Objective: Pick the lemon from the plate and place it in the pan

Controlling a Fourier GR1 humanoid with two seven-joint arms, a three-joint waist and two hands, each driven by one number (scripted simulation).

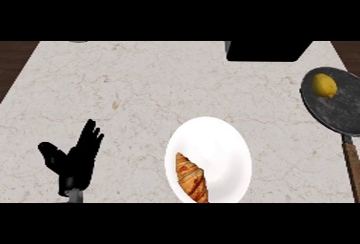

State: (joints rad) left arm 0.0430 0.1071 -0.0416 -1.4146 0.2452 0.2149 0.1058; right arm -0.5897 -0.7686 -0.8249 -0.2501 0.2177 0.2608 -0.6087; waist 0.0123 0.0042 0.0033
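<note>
1. Pale, speckled stone makes up the counter point(141, 86), which fills nearly all of the head view; dark wood shows past its far left and far right corners.
2. At the counter's right edge sits a dark grey pan point(337, 107), part of it cut off by the side of the view, with a brown handle point(351, 164) running toward the near edge.
3. Inside the pan, in its far left part, lies the lemon point(324, 86), yellow and resting on the pan's floor.
4. Near the middle of the near edge stands a white plate point(215, 147).
5. On the plate's near left part lies a croissant point(192, 177), golden brown, its tip reaching the bottom of the view.
6. By the near left corner shows the left hand point(76, 159), black, fingers straight and pointing up, thumb spread to the side, holding nothing.
7. A black box point(267, 50) sits at the far edge, right of centre.
</note>
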